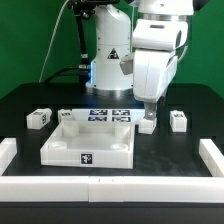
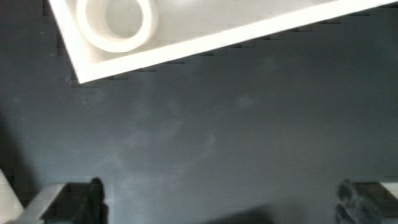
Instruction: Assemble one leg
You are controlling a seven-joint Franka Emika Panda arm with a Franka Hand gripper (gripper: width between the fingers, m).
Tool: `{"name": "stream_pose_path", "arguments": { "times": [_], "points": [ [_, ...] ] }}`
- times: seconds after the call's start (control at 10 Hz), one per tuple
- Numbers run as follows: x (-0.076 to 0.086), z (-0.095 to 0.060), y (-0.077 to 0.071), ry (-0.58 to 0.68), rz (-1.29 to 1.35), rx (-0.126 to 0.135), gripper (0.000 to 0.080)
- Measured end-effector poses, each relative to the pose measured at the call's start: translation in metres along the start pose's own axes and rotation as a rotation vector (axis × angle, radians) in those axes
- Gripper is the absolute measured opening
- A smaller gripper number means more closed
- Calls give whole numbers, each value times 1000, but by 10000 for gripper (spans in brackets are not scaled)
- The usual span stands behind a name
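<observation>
A black tabletop (image 1: 25, 105) sat before a green backdrop, fenced by white rails (image 1: 213, 158). The gripper (image 1: 148, 106) hung low beside the white tray's (image 1: 88, 147) far corner on the exterior view's right. Its jaws were spread wide, with only bare table between them in the wrist view. The nearest leg (image 1: 147, 124) stood just beneath it, close to the tray. A second leg (image 1: 178, 120) lay further right.

The white arm (image 1: 152, 55) rises from its base (image 1: 108, 62) at the back and bends over forward, so the gripper (image 1: 148, 112) hangs straight down, low and close to the surface. In the wrist view its two dark fingers (image 2: 75, 200) stand wide apart, with nothing gripped between them.
</observation>
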State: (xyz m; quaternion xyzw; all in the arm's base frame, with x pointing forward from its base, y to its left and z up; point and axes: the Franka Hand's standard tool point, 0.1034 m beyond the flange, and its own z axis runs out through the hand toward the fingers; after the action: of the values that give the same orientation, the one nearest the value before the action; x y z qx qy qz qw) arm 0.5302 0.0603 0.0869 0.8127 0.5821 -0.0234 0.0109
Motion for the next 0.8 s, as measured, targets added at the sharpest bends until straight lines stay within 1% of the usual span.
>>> {"name": "stream_pose_path", "arguments": {
  "times": [0.2,0.3,0.4,0.6,0.7,0.8],
  "points": [
    [0,0,0,0,0,1,650],
    [-1,2,-1,2,-18,-5,650],
    [-6,10,-8,13,-74,-28,650],
    [-33,22,-34,22,-158,-32,650],
    [-44,27,-40,25,-192,-31,650],
    [-60,33,-42,22,-275,-23,650]
  ]
}}
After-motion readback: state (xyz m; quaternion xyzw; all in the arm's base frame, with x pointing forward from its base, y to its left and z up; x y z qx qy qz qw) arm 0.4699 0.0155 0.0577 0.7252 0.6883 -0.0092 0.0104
